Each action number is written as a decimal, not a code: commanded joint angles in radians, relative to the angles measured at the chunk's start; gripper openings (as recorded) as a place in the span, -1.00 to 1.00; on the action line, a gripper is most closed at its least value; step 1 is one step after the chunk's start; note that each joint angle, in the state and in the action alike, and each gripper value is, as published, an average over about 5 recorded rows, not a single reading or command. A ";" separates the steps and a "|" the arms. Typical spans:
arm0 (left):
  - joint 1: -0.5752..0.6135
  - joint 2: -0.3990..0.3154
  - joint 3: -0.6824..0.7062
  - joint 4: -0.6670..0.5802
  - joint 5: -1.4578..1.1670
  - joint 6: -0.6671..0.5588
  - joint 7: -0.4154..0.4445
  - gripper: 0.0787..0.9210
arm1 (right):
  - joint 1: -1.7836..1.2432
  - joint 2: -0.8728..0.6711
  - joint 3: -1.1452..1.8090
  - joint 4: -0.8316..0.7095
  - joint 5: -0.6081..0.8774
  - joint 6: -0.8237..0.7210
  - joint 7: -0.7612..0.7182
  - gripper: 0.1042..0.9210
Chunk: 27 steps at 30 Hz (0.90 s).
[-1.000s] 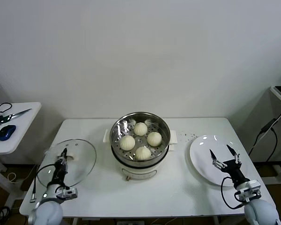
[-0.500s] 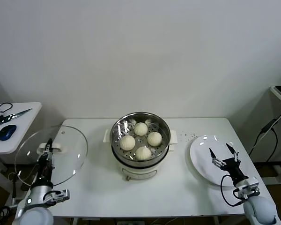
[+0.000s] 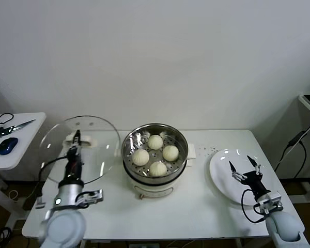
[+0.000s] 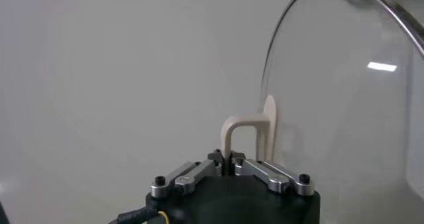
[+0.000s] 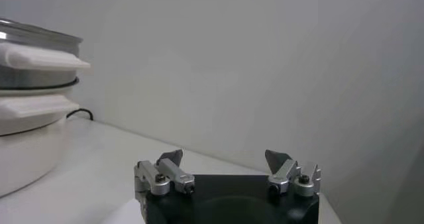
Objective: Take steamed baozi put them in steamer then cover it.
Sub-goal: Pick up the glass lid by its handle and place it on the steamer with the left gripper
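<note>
Cover held aloft beside the loaded steamer; covering is judged to be the step in hand.

All four baozi (image 3: 155, 155) lie in the steamer (image 3: 155, 153). The cover (image 3: 80, 150) is held tilted, clear of the table (image 3: 196, 206), its handle (image 4: 248, 132) clamped in the left gripper (image 3: 75, 143). Next, it would need to be levelled and centred over the steamer. The right gripper (image 3: 243, 165) is spread wide, empty, over the plate (image 3: 222, 175).

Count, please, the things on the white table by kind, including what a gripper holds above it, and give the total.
Steamed baozi: 4, all in the steamer
Steamer: 1
Cover: 1, lifted by the left gripper
White plate: 1, under the open right gripper
Total: 7
</note>
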 commanded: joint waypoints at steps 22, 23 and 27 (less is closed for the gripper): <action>-0.374 -0.405 0.497 0.298 0.217 0.201 0.303 -0.85 | 0.027 0.028 0.024 -0.049 -0.062 0.020 0.002 0.76; -0.372 -0.413 0.496 0.304 0.220 0.199 0.299 -0.85 | 0.027 0.029 0.025 -0.050 -0.062 0.020 0.001 0.76; -0.373 -0.438 0.495 0.337 0.224 0.192 0.282 -0.85 | 0.028 0.033 0.025 -0.052 -0.066 0.022 0.000 0.76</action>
